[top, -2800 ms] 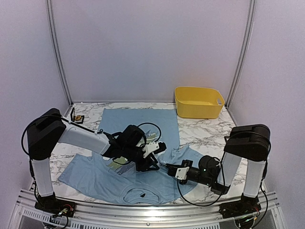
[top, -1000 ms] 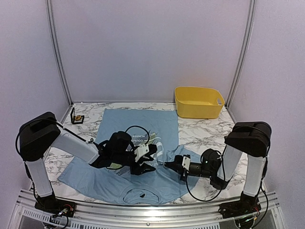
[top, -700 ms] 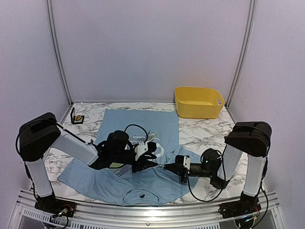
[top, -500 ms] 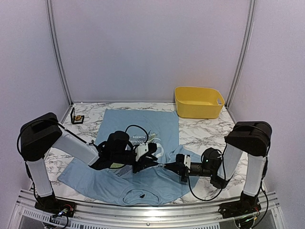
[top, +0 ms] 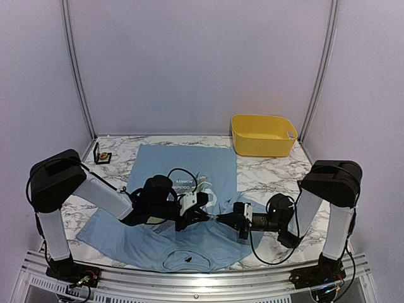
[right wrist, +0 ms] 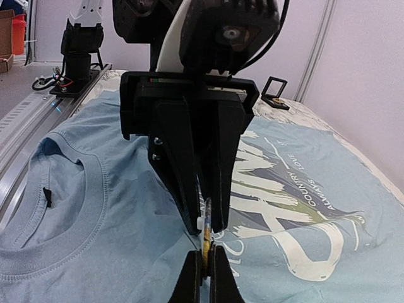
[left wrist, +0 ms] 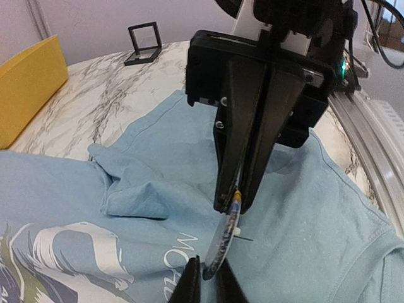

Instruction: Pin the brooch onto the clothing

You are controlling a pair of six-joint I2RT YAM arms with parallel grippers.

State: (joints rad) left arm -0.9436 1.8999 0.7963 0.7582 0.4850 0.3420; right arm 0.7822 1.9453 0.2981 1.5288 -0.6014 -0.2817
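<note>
The clothing (top: pixel 183 243) is a light blue T-shirt lying flat on the marble table, collar toward the arms, with its white print under the left arm. The brooch (top: pixel 213 216) is a thin disc held edge-on just above the shirt. In the wrist views the brooch (left wrist: pixel 224 243) (right wrist: pixel 206 237) shows a white clasp and a thin pin sticking out sideways. My right gripper (top: pixel 219 218) (right wrist: pixel 206 255) is shut on one edge of it. From the opposite side my left gripper (top: pixel 205 214) (left wrist: pixel 207 274) is closing on the other edge. The two grippers meet nose to nose over the shirt (left wrist: pixel 315 208) (right wrist: pixel 95 208).
A yellow bin (top: pixel 263 135) stands at the back right. A small black display stand (top: pixel 101 154) (left wrist: pixel 142 50) sits at the back left corner. The shirt's collar carries a small dark tag (right wrist: pixel 47 197). An aluminium rail (top: pixel 189 278) runs along the near edge.
The right gripper rose a little with the brooch. The left jaws narrowed from well apart to nearly closed on the brooch's free edge.
</note>
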